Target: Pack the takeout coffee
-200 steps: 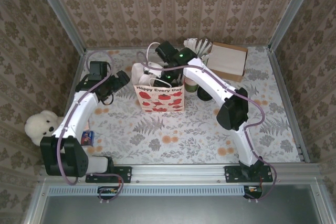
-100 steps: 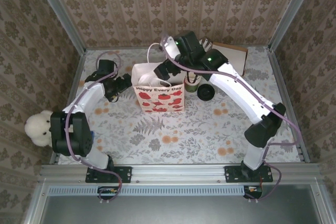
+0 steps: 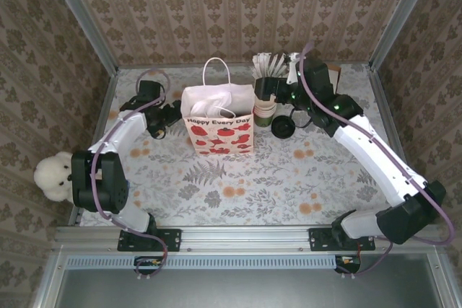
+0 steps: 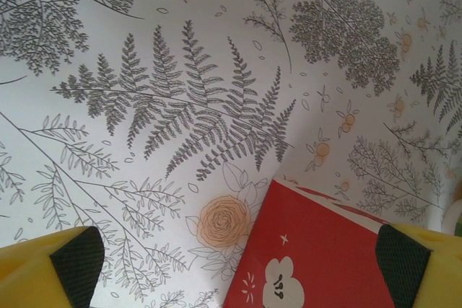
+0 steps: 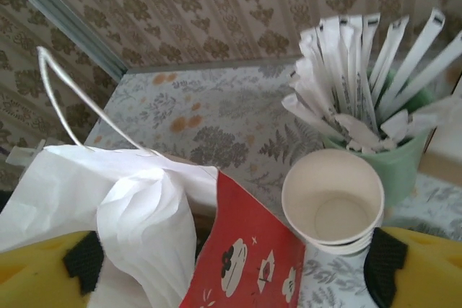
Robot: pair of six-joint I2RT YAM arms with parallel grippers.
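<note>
A white paper gift bag [image 3: 219,132], printed with red fruit and "Happy Every Day", stands upright in the middle of the fern-and-flower patterned bench [image 3: 238,182]. Crumpled white tissue paper [image 3: 213,104] fills its mouth and hides the inside, so I cannot tell from here where the takeout coffee is. The left gripper [image 3: 170,115] hovers just beside the bag's left side, its yellow fingers spread wide with nothing between them. The right gripper [image 5: 234,273] hangs near the bag's right side, its fingers likewise wide apart and holding nothing. Just right of the bag stands a stack of lidless paper cups [image 3: 264,112], cream inside. A round black plastic lid [image 3: 282,128] lies beside the stack, farther from the bag. Behind the stack is a green pot of white paper-wrapped sticks [image 3: 268,66]. A white plush bear [image 3: 52,174] sits well off to the bag's left.
</note>
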